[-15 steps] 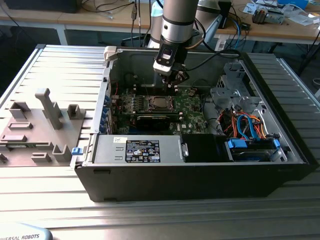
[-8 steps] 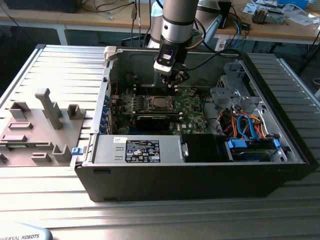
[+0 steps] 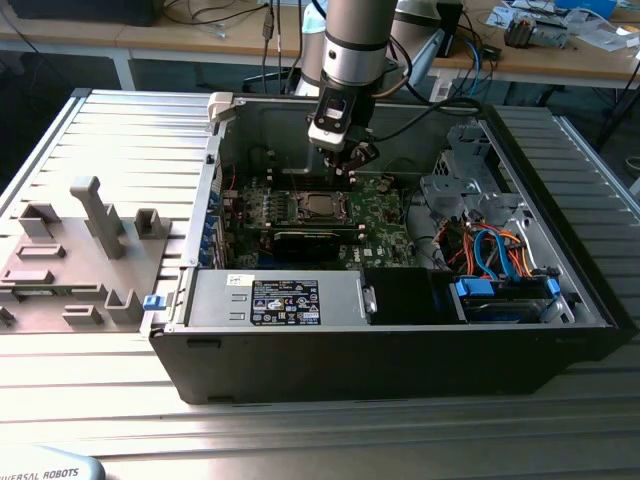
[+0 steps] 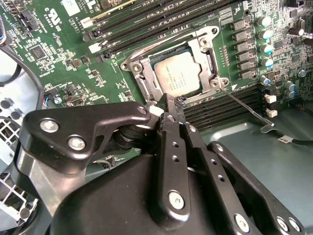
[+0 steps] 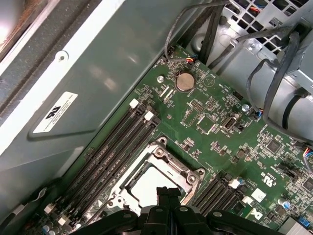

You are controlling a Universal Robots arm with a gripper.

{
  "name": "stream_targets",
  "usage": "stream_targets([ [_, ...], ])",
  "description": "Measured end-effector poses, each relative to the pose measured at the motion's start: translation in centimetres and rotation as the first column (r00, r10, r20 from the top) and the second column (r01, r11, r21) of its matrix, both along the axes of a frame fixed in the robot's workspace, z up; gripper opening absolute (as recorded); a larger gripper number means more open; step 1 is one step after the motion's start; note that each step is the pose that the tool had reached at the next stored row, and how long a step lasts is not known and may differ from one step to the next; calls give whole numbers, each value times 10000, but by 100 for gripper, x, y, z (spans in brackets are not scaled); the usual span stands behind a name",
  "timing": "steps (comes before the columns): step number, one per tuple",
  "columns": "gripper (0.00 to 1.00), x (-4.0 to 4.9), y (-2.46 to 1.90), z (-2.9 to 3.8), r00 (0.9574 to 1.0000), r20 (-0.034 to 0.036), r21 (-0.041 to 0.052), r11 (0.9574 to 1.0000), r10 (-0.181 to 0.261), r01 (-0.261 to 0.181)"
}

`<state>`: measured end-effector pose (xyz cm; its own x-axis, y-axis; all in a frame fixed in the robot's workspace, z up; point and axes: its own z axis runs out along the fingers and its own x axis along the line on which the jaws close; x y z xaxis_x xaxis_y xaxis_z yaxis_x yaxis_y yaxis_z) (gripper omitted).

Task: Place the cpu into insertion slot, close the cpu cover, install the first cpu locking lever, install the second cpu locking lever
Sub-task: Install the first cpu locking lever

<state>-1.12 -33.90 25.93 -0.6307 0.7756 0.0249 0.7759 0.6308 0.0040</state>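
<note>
- Silver cpu (image 4: pixel 178 73) lies inside the cover (image 4: pixel 145 81), which is lowered around it.
- Gripper (image 4: pixel 168 104) fingers are pressed together, tips at the cover's edge.
- A thin lever (image 4: pixel 244 105) sticks out beside the cover.

I cannot read any word or number with certainty. In the exterior view a dark label (image 3: pixel 285 300) with white and blue print sits on the power supply box (image 3: pixel 215 305), and a small white sticker (image 3: pixel 238 280) sits beside it. In the first wrist view I see a white sticker (image 5: pixel 55 112) with black marks on the grey case wall (image 5: pixel 122 73). Fine white lettering dots the green board (image 4: pixel 63 63) (image 5: pixel 220 132) in both wrist views. Faint print crosses the cpu (image 4: pixel 177 73) top. A printed white tag (image 4: pixel 284 139) hangs on a cable.
</note>
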Motion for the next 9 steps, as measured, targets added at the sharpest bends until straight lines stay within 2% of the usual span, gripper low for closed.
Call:
stream_targets([
  [9, 11, 0, 0, 0, 9999, 0, 0, 9999, 125, -125],
])
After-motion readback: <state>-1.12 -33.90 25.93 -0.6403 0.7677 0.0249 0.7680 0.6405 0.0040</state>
